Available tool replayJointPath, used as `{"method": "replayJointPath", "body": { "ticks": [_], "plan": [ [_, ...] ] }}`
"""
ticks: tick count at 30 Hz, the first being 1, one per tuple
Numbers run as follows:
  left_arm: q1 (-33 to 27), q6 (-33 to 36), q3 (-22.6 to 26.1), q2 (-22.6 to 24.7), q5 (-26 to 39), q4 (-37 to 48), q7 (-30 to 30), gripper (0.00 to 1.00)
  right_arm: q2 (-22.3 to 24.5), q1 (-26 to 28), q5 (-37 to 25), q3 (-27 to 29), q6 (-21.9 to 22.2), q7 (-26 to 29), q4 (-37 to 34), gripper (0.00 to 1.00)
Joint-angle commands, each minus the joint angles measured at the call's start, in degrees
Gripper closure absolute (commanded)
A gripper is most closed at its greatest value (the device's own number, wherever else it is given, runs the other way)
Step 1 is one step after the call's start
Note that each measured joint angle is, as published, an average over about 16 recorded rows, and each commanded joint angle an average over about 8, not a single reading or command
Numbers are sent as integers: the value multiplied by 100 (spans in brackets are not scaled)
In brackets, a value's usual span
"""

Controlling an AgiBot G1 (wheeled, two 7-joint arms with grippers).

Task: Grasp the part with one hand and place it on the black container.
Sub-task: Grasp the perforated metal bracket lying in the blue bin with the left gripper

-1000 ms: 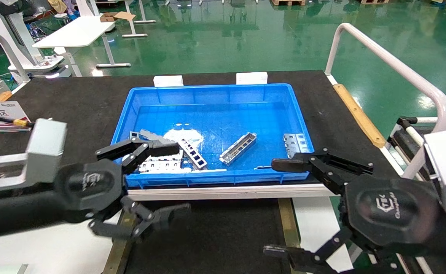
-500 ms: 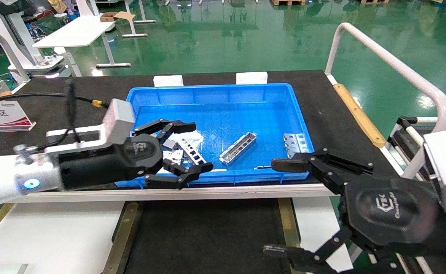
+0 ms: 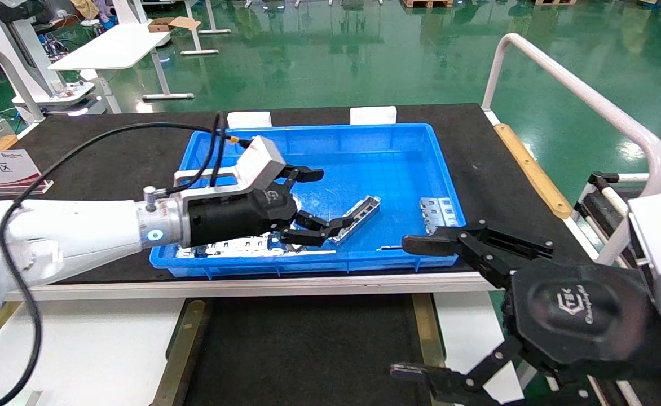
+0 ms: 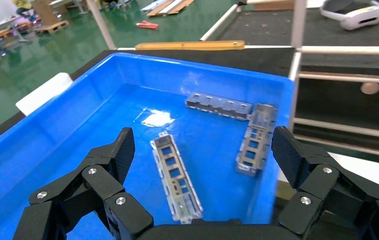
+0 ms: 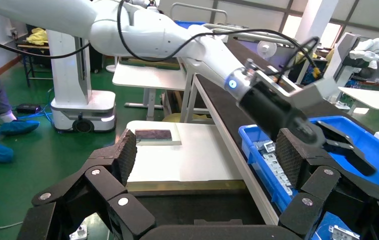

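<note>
Part (image 3: 355, 217) lay mid-frame in the blue bin (image 3: 330, 135), flat plates (image 3: 436, 211) right of it; left gripper (image 3: 314, 200) hovered wide open, empty; right gripper (image 3: 421, 307) parked lower right, spread.

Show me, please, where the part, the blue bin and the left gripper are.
part (image 4: 175, 176), left wrist view, middle of the strip.
blue bin (image 3: 313, 131), head view, far rim.
left gripper (image 3: 322, 200), head view, between its fingertips.

Bare stamped metal part (image 4: 176, 176) (dull sheen) lies in the glossy blue plastic bin (image 4: 77, 107); black container (image 3: 308, 349) matt.
</note>
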Motion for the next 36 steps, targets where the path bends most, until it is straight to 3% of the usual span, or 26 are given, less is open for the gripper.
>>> {"method": "replayJointPath", "body": {
  "ticks": [1,8,14,36],
  "plan": [
    [-112,-124,25,176,56,303,150,0,0,0,1,-1,0,0,0,0],
    [-296,-1125,70,642,176,948,447,0,2,1,3,-4,2,-2,0,0],
    [-187,-1885,108,820,148,957,458,0,3,1,4,-6,3,-3,0,0],
    [363,-2854,1205,866,-300,-59,-522,0,6,3,10,-15,7,-7,0,0]
  ]
}}
